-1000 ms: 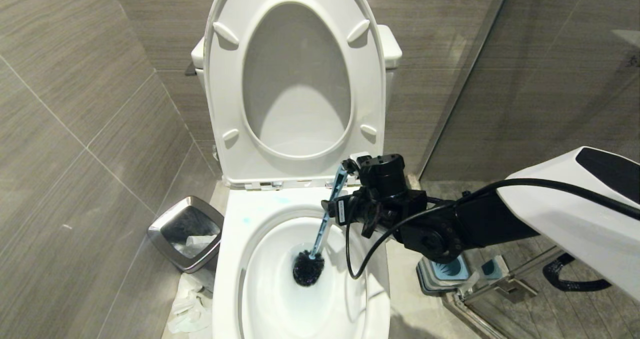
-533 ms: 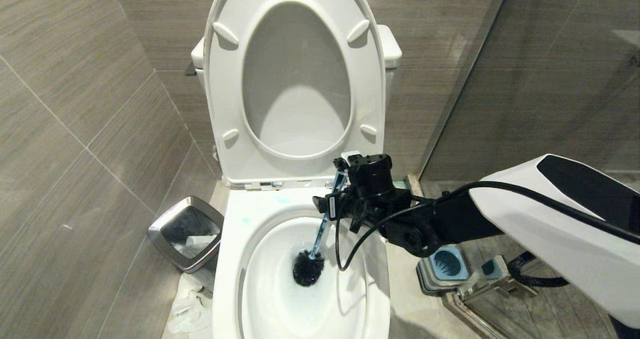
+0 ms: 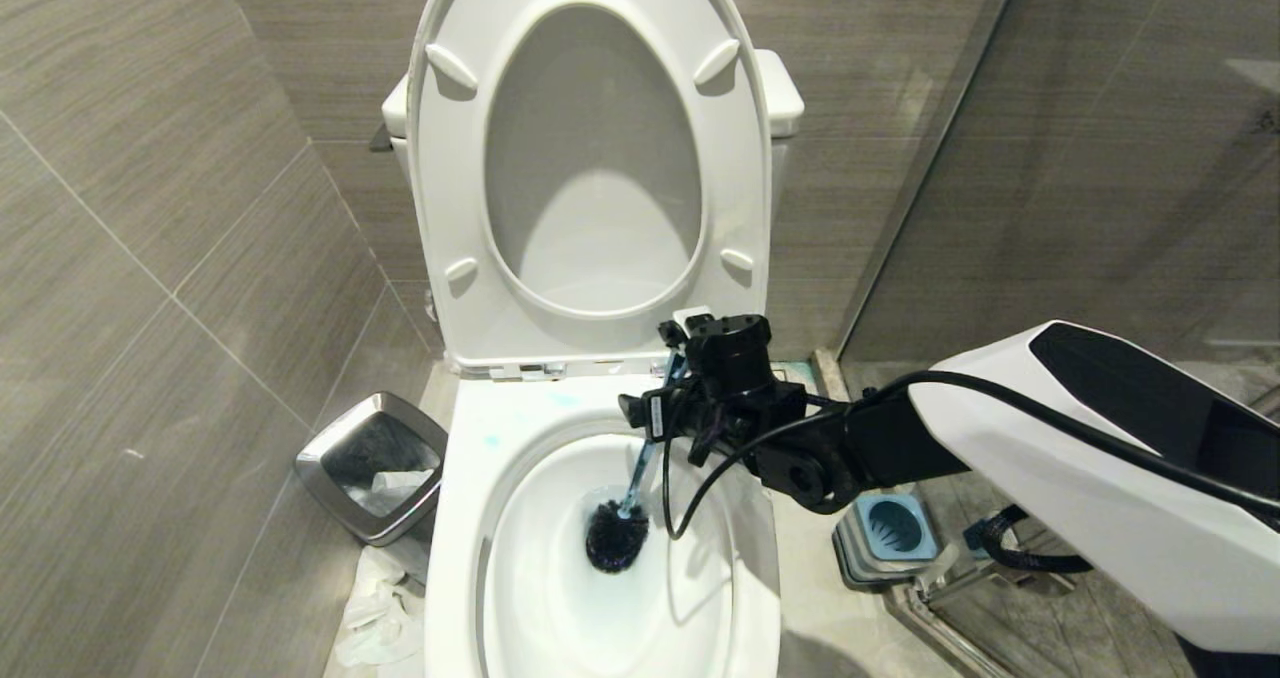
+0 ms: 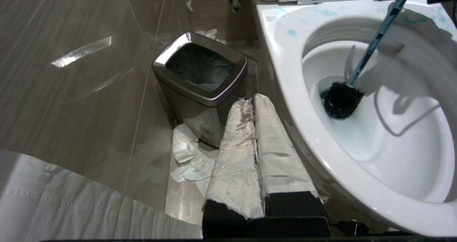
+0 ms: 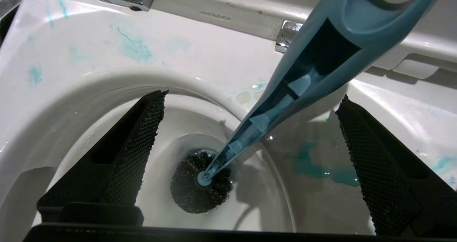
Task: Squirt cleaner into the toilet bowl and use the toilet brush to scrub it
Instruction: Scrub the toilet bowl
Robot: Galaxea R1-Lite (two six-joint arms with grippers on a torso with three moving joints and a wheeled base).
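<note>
Currently I have the right gripper [image 5: 250, 156] spread wide over the back of the toilet bowl [image 3: 470, 518], its two textured pads [image 5: 135, 145] standing well clear on either side of the toilet brush [image 3: 640, 468] and holding nothing. The brush shaft runs between the open jaws: its looped handle end lies close under the wrist, and its long axis slopes away and down from the gripper to the black bristle head, which sits in the water at the bottom of the bowl. The handle end appears propped near the back rim; I cannot confirm contact. Blue cleaner streaks mark the rim. In my judgement, closing on the shaft just beyond the handle is what the scrub calls for. The left gripper [image 4: 255, 102] is closed, empty, parked beside the bowl's outer wall, farther from the brush.
</note>
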